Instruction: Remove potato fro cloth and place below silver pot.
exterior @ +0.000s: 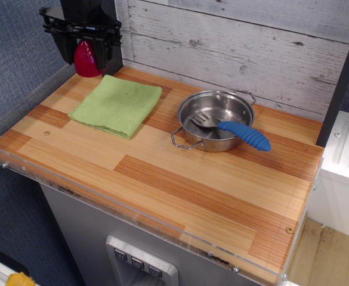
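My gripper [86, 59] is shut on the dark-red potato [86, 61] and holds it in the air above the table's back left corner. The light-green cloth [117, 104] lies flat and bare on the table, below and to the right of the potato. The silver pot [215, 119] stands to the right of the cloth, about mid-table towards the back.
A blue-handled fork [243, 135] lies across the pot with its handle over the right rim. A clear plastic rim [19, 164] runs along the table's left and front edges. A plank wall [234, 42] stands behind the wooden table [180, 185].
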Controlling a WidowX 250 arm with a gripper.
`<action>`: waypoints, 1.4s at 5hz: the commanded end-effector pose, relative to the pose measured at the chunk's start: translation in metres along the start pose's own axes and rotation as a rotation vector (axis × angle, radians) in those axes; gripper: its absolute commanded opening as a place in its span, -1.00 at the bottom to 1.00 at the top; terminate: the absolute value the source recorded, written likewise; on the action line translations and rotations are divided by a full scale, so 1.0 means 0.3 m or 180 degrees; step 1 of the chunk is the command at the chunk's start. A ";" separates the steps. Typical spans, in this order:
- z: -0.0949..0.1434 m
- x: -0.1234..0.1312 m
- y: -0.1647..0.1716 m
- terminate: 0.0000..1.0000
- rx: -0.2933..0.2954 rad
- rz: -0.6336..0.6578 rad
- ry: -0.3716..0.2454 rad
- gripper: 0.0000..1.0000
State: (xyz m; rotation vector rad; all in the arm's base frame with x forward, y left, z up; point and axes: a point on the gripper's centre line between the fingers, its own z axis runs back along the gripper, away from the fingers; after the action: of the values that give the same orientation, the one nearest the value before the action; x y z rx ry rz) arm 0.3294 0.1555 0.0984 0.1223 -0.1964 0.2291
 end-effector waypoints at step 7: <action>0.064 -0.350 -0.714 -1.00 -0.0481 -0.0961 -0.0419 -1.00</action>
State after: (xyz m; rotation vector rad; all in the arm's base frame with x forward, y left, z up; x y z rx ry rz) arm 0.2788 -0.0793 0.0637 0.0211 -0.2906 -0.0862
